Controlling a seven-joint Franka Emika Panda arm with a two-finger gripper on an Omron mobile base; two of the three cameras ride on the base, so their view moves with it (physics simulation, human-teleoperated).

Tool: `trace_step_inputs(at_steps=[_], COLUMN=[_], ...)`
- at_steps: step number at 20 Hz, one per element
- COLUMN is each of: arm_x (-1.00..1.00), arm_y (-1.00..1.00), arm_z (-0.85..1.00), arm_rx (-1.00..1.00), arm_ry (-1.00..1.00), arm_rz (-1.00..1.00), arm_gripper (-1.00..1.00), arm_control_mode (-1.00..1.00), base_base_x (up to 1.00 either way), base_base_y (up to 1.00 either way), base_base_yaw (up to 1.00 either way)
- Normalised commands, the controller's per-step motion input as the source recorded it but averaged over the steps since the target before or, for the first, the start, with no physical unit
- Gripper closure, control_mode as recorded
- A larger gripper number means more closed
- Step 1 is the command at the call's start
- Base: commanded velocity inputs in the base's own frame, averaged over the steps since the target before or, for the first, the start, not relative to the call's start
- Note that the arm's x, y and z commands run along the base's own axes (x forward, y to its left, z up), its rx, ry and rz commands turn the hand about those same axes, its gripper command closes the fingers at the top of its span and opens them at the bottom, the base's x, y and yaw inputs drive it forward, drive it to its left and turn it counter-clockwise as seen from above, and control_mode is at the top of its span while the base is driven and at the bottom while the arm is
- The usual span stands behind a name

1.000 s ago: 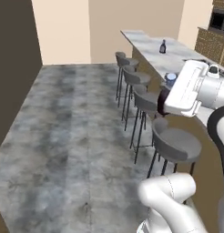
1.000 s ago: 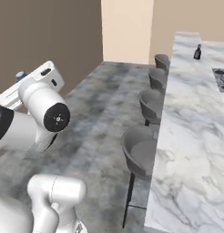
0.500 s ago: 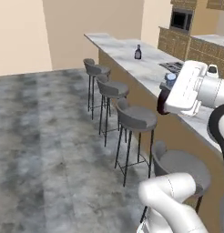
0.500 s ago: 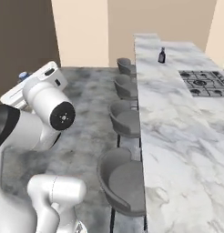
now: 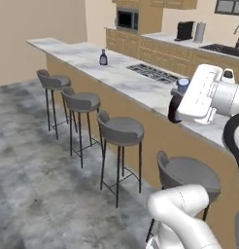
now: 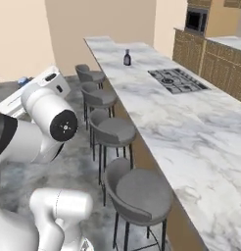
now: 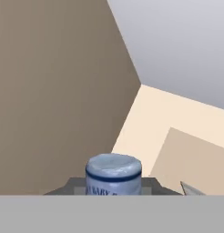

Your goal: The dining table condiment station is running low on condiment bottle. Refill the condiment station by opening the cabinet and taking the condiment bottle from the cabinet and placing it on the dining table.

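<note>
My gripper (image 5: 178,108) is shut on the condiment bottle (image 5: 176,106), a dark bottle with a blue cap, and holds it upright in the air level with the edge of the dining table (image 5: 82,54). In the hand view the blue cap (image 7: 114,173) rises at the bottom centre. From the right base view a bit of the cap (image 6: 23,80) peeks out behind the white hand. The dining table (image 6: 156,105) is a long veined marble bar top that runs away on the right. Wooden cabinets are in view behind the bar top.
A second dark bottle (image 5: 103,58) (image 6: 127,57) stands far down the marble top, beyond a built-in cooktop (image 5: 153,73) (image 6: 177,81). Several grey stools (image 5: 120,130) (image 6: 137,192) line the near side. Open grey floor (image 5: 29,165) lies left of them.
The whole picture has shifted as the base drove and turned: the bar top and stools are now closer and more side-on. The gripper stays shut on the bottle.
</note>
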Motion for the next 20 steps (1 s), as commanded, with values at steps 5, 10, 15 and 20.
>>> trace_step_inputs(at_steps=[5,10,15,20], arm_x=[0.0,0.0,0.0,0.0], arm_y=[0.0,0.0,0.0,0.0], arm_z=[0.0,0.0,0.0,0.0], arm_rx=[0.0,0.0,0.0,0.0], arm_ry=[0.0,0.0,0.0,0.0], arm_rz=[0.0,0.0,0.0,0.0], arm_gripper=[1.0,1.0,1.0,1.0], arm_control_mode=[1.0,1.0,1.0,1.0], base_base_x=[0.07,0.33,1.0,1.0], base_base_y=[1.0,1.0,1.0,0.96], base_base_yaw=[-0.13,-0.06,-0.49,-0.57])
